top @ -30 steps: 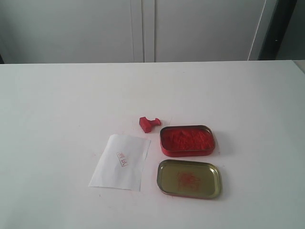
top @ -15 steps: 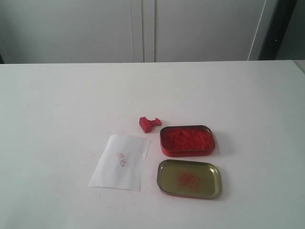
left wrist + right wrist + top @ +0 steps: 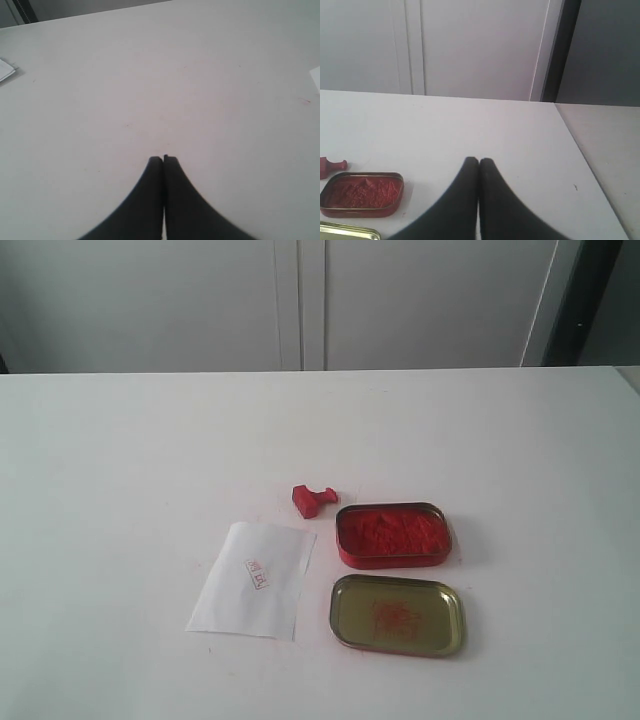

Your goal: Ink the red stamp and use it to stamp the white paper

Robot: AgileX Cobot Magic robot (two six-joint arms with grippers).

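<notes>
Black left end effector point(image 3: 163, 159) closed, empty, right end effector point(image 3: 479, 160) likewise

The red stamp point(image 3: 313, 499) lies on the desk point(image 3: 120, 460), just beside the ink tin point(image 3: 393, 535). The white paper point(image 3: 240, 595) bears a red imprint point(image 3: 258, 574).

Ext high, wrists low; ext/R-wrist share ink tin point(image 3: 393, 535).

Nothing here can be read from where I stand. The only mark that looks like print is a small red imprint point(image 3: 258, 574) near the middle of the white paper point(image 3: 235, 605). It sits at a slant, and its characters are too small and faint to make out. The red smear inside the open tin lid point(image 3: 397, 614) forms no letters that I can tell.
</notes>
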